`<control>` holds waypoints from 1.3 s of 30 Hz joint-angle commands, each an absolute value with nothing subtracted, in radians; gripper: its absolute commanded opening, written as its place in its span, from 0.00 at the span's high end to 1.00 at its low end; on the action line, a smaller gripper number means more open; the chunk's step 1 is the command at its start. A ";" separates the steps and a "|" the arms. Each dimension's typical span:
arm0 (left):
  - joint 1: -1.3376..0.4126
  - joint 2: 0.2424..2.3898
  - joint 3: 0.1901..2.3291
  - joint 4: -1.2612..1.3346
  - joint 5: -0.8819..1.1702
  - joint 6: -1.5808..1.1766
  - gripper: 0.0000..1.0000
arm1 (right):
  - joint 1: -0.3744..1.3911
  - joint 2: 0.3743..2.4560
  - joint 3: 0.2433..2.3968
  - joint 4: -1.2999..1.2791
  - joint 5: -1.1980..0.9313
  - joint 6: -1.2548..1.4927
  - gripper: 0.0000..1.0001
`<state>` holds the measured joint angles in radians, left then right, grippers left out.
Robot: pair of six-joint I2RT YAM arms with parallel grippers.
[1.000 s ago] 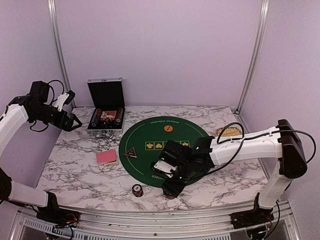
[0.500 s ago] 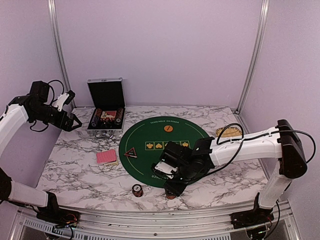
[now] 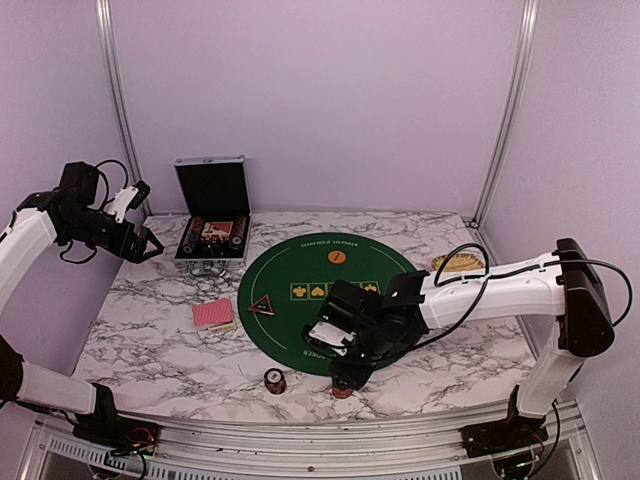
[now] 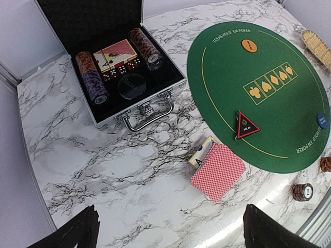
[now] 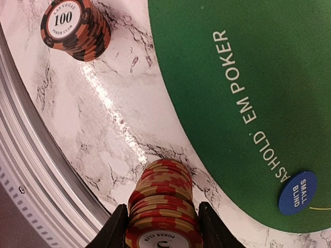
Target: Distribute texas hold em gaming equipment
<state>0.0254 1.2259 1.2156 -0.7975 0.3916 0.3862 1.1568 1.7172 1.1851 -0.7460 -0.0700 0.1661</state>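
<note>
**A:** Arms first: how is the right one posed?

**B:** It climbs from its base at the near right corner and folds at a high elbow. The forearm then runs left and low over the surface [image 3: 150, 350]. The right pincer [image 3: 345, 377] points down just off the near rim of the green mat [image 3: 290, 270].

**A:** And its grip?

**B:** Narrowed onto a red-and-cream chip stack [image 5: 163, 199], with a finger [image 5: 116, 230] against each flank (the wrist view shows both flush with the chips). The stack appears to stand on the surface, though its foot is hard to make out.

**A:** What lies near it?

**B:** A second chip stack [image 5: 75, 28], topped "100", stands apart to the left by the near edge. A blue disc [image 5: 297, 194] reading "small blind" lies on the mat's border.

**A:** The left arm?

**B:** Raised at the far left, elbow bent, wrist tilted down toward the middle. The left pincer [image 4: 170, 207] hangs wide apart, holding nothing.

**A:** Below it?

**B:** An open case [image 4: 93, 15] with chip rows and a boxed deck. The pink-backed cards [image 4: 220, 173] lie on the surface just beside the mat. A triangular marker [image 4: 246, 125] and an orange disc [image 4: 249, 45] lie on the felt. A basket [image 4: 316, 45] sits past the mat's far-right rim.
</note>
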 commanded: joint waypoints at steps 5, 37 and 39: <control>0.026 1.221 1.238 -0.825 0.388 0.396 0.01 | 1.161 1.682 1.317 -0.817 -0.061 0.174 0.86; 0.026 1.205 1.216 -0.825 0.377 0.410 0.01 | 0.585 2.223 1.901 -0.648 0.071 0.103 0.91; 0.026 1.206 1.219 -0.827 0.377 0.408 0.01 | 0.573 2.274 1.941 -0.652 0.073 0.102 0.91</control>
